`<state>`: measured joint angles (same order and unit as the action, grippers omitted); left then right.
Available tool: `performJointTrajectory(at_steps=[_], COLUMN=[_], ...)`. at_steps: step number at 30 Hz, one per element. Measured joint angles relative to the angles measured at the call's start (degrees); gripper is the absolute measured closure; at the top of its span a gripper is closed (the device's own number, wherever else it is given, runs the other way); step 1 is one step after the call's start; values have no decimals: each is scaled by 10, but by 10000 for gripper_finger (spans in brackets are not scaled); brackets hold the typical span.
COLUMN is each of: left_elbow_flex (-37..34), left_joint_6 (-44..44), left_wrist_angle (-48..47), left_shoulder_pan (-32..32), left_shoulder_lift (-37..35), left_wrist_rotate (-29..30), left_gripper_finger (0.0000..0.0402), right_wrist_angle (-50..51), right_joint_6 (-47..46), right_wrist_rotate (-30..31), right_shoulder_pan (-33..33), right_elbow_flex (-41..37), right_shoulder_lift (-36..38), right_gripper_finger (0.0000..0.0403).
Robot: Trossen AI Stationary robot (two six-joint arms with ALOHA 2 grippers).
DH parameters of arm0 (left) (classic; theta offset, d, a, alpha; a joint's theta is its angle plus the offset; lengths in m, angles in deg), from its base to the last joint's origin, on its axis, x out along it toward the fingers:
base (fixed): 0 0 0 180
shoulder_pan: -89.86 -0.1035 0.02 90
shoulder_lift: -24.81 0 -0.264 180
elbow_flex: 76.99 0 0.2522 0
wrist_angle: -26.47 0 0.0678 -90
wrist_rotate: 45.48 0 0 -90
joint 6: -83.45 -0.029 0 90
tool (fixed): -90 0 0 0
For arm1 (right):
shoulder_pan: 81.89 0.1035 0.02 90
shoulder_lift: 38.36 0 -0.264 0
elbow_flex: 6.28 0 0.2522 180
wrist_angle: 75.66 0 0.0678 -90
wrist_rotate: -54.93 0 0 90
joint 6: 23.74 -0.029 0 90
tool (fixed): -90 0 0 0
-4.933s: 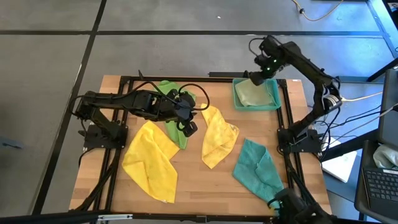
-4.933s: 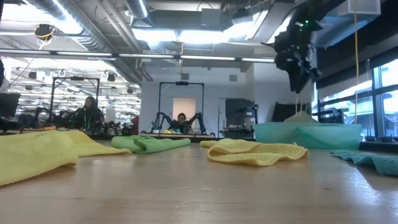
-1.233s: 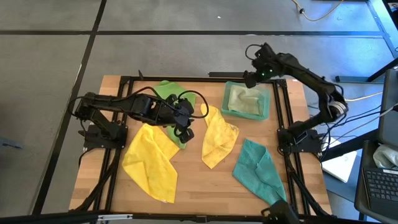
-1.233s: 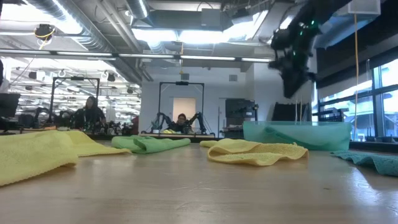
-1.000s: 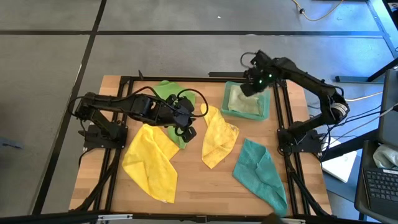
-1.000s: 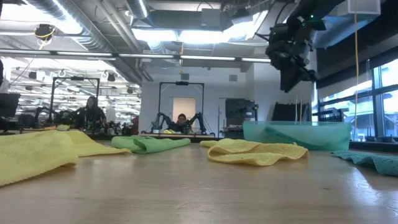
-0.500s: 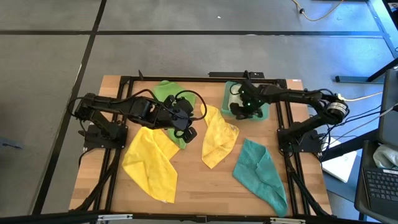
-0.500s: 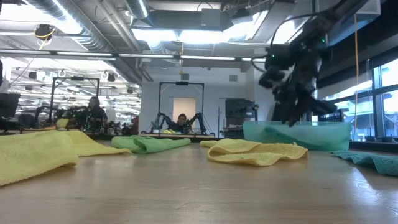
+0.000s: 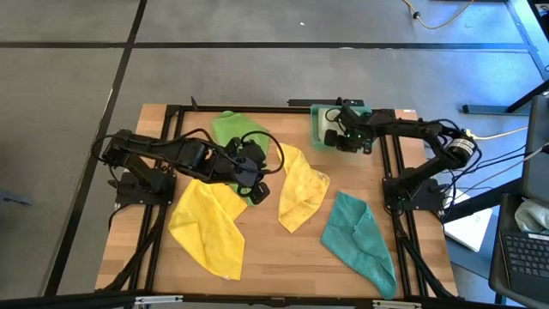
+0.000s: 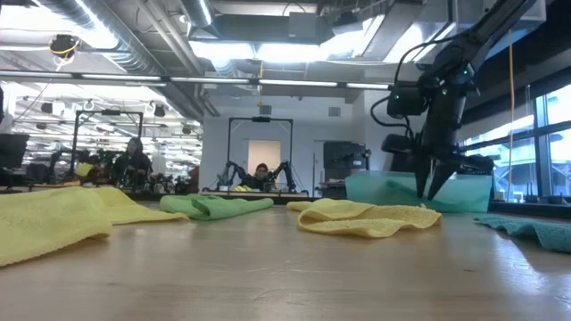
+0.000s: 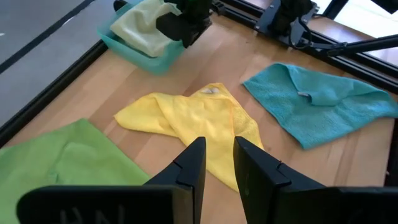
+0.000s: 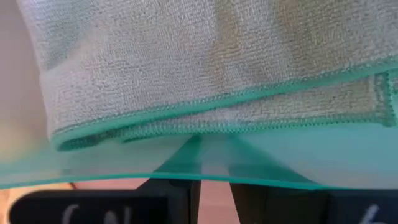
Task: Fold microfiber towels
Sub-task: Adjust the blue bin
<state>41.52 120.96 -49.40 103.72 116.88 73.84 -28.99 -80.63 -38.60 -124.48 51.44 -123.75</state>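
Observation:
A pale olive-green towel [image 12: 186, 62] lies folded in the teal tray [image 9: 316, 120] at the far right. My right gripper [image 10: 429, 194] points steeply down at the tray's near wall, narrowly open. My left gripper [image 11: 217, 149] hovers narrowly open and empty above the near edge of the bright green towel [image 9: 230, 129], which lies at the far left. A yellow towel [image 9: 210, 227] lies at the near left. A second yellow towel [image 9: 302, 189] lies crumpled in the middle. A teal towel [image 9: 360, 240] lies at the near right. My right gripper comes from above, steeply down, at the outside of the tray's near wall [image 12: 280, 163], right of that wall's middle. Its fingertips [image 12: 193, 152] show only through the see-through plastic under the rim. Whether they touch the wall I cannot tell.
A black metal frame [image 9: 171, 112] runs around the table's edges, close beside the tray on the right. Bare wood [image 9: 266, 257] shows between the near towels. In the low view, people sit at other robot stations [image 10: 259, 178] in the room beyond.
My right gripper has come down from above the tray to its near wall, rolling its wrist and tipping steeply down. The tray now stands a little farther toward the table's far edge than before.

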Motion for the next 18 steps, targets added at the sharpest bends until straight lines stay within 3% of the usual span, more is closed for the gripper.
performJointTrajectory(at_steps=[6,12,15,18], left_elbow_flex=[0,0,0,0], left_joint_6=[-2,-5,-6,-6], left_wrist_angle=[-4,-4,-4,-4], left_shoulder_pan=[-2,-10,-11,-11], left_shoulder_lift=[0,0,0,0], left_wrist_rotate=[0,0,1,8], left_gripper_finger=[328,328,328,328], right_wrist_angle=[20,33,-52,-200], right_joint_6=[30,37,71,136], right_wrist_rotate=[-107,-118,-125,-125], right_shoulder_pan=[5,74,103,125], right_elbow_flex=[3,3,6,18], right_shoulder_lift=[4,51,90,114], right_gripper_finger=[327,327,327,327])
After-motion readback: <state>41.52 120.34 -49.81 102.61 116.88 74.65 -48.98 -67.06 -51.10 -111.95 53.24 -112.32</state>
